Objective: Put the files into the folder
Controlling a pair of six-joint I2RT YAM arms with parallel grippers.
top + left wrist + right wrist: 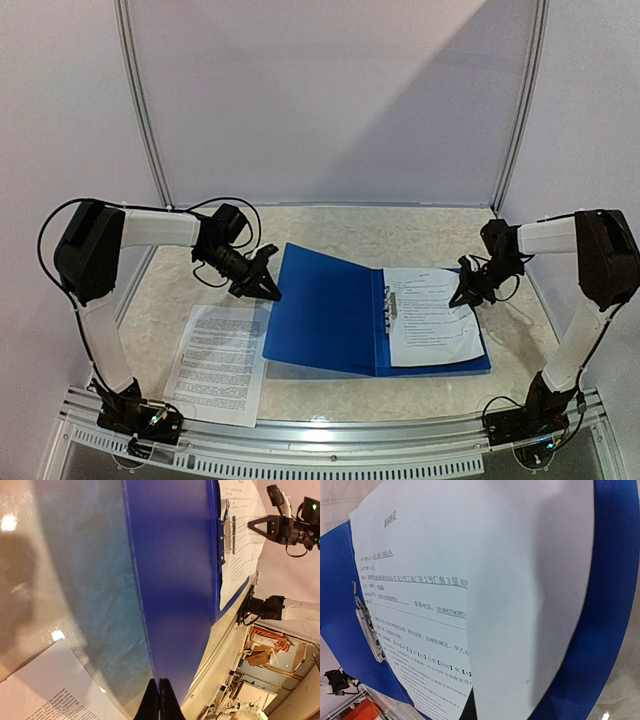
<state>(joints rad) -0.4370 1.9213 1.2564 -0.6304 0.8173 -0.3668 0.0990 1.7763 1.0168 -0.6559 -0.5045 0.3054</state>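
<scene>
**One sheet in, one to go**

Midway through the filing, by the look of it. Grips with the right pincer (467,293), clenched on the right edge of the first sheet (432,318), which lies on the right half of the open folder (320,310), just beside the metal clip (389,303). In the right wrist view, curls that edge up toward the lens. Pinches with the left pincer (265,288), shut tight, apparently on the outer edge of the folder's left cover, seemingly tilted a little off the desk (330,225). Leaves the second sheet (216,362) flat on the desk, just left of the folder, near border reaching the front rail (330,440), touched by nothing.

Next, probably: let go of the first sheet and settle it flat against the clip side, then free a pincer for the second sheet. Calls for a way under paper lying flat, perhaps by sliding it over the desk's near edge or by lifting a corner. Calls also for holding the left cover open meanwhile.

Room: plenty of bare desk behind the folder, less to its right, and very little between the second sheet and the folder's left edge. Risk of creasing the first sheet if pulled while clenched, and of the cover swinging shut once released.
</scene>
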